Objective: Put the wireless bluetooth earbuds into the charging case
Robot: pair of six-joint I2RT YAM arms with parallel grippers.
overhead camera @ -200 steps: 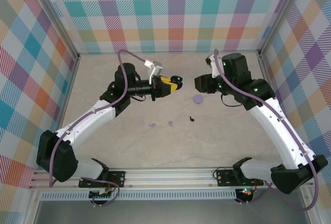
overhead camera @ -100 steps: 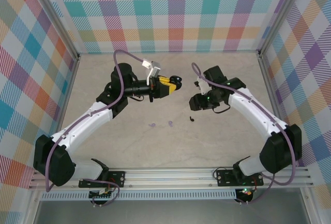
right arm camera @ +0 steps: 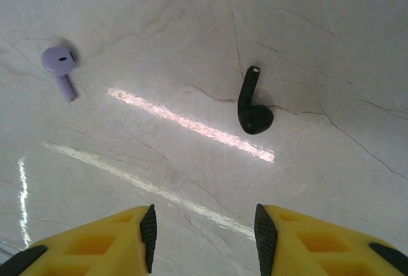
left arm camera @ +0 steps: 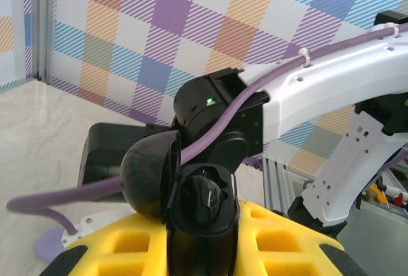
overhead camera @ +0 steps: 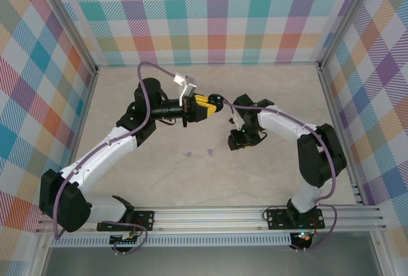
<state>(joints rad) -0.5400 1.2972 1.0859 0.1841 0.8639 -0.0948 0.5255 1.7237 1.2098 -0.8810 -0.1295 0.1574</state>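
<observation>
Open tabletop (overhead camera: 159, 187) spreads on all sides of my right gripper (right arm camera: 204, 231), the checked walls (overhead camera: 217, 14) well apart from both arms. Its fingers stand parted, nothing between them. In the wrist view the black earbud (right arm camera: 253, 107) lies above the gap, right of centre, and a lilac earbud (right arm camera: 60, 65) sits upper left. My left gripper (overhead camera: 213, 102) clamps the open black charging case (left arm camera: 199, 203) just above the overhead frame's centre

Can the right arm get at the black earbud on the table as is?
Probably yes. The right gripper hovers above the black earbud, its fingers apart and empty, with only bare table between. The lilac earbud lies well aside.
</observation>
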